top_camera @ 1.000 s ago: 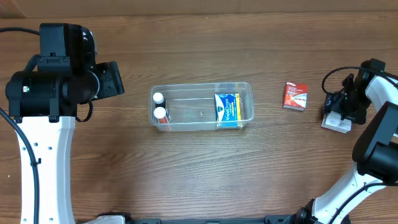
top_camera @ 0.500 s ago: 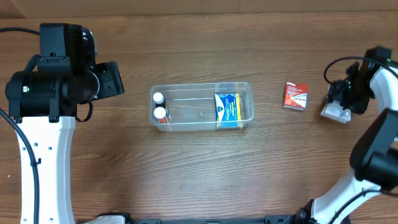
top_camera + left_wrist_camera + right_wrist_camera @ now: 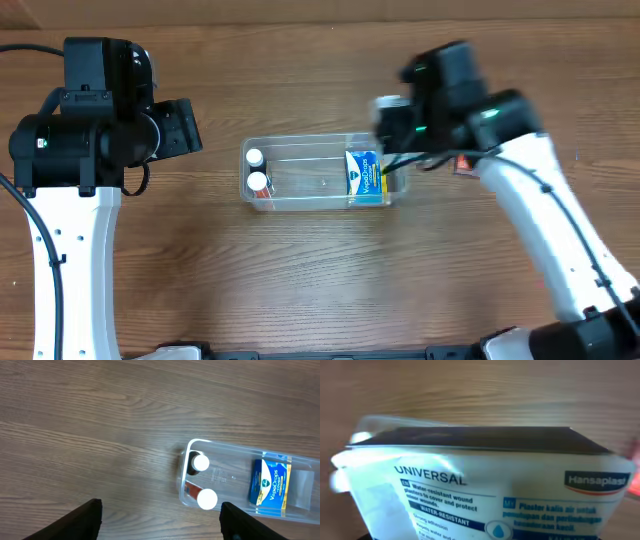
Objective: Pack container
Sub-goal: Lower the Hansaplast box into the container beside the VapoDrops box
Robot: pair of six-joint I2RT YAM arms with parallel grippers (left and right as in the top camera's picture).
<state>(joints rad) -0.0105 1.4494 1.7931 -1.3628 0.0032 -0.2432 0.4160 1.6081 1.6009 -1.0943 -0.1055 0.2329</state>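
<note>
The clear plastic container (image 3: 300,148) sits mid-table. It holds two white-capped bottles (image 3: 257,170) at its left end and a blue VapoDrops box (image 3: 366,175) at its right end. It also shows in the left wrist view (image 3: 240,450) with the bottles (image 3: 201,462) and the blue box (image 3: 270,482). My right gripper (image 3: 388,118) hovers over the container's right end, shut on a white Hansaplast plaster box (image 3: 485,485) that fills the right wrist view and hides the fingers. My left gripper (image 3: 160,522) is open and empty, above the table left of the container.
A small red box (image 3: 463,165) lies right of the container, mostly hidden under my right arm. The left arm's bulky body (image 3: 90,130) stands at the left side of the table.
My right arm has swung from the far right of the table to over the container's right end, carrying the white plaster box. The left arm has not moved.
</note>
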